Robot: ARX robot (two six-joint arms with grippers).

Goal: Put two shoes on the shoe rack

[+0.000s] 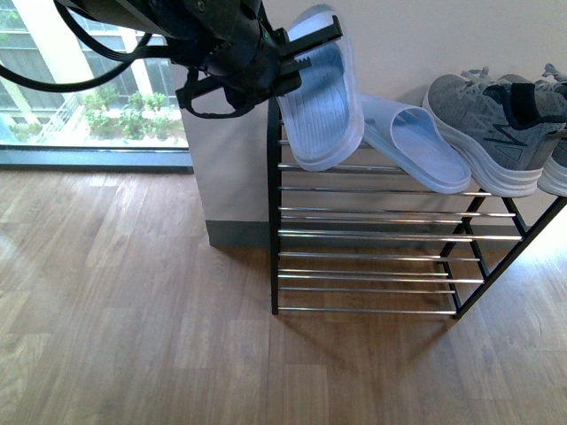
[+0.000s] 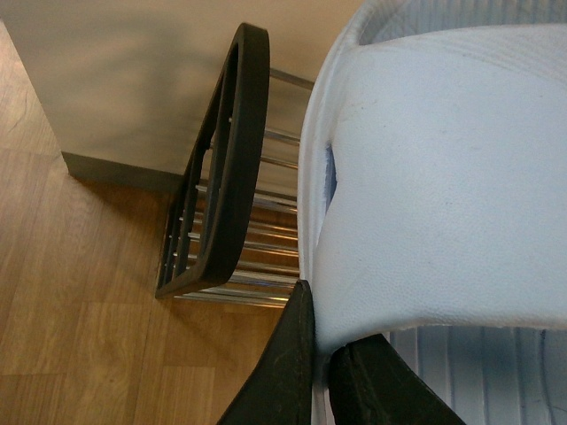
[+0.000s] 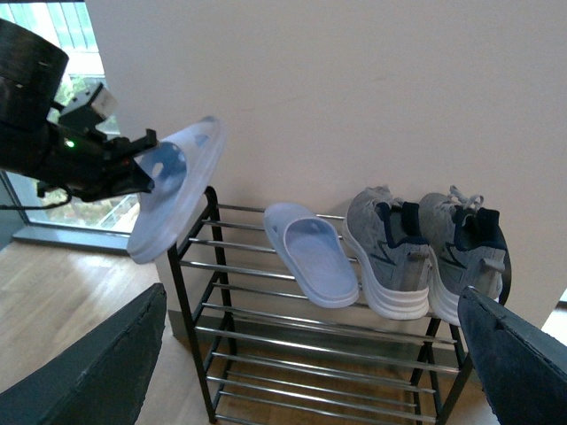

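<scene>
L claw point(image 1: 297, 55) is clamped on a pale blue slide point(image 1: 321, 106), hanging tilted over the shoe rack's point(image 1: 275, 221) left end; thin edge grip, so it could slip & drop onto the bars or floor. 2nd slide point(image 1: 416, 146) & grey sneakers point(image 1: 483, 133) lie on the top tier. R claw point(image 3: 310, 372) fingers wide apart, w/ nothing held

A pale blue slide point(image 1: 319, 97) hangs tilted over the black rack point(image 1: 273, 221) end, its twin point(image 1: 416, 146) lying on top

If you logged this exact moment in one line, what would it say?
left gripper: shut on slide, held above rack | second slide, two sneakers: on top tier | right gripper: open
</scene>
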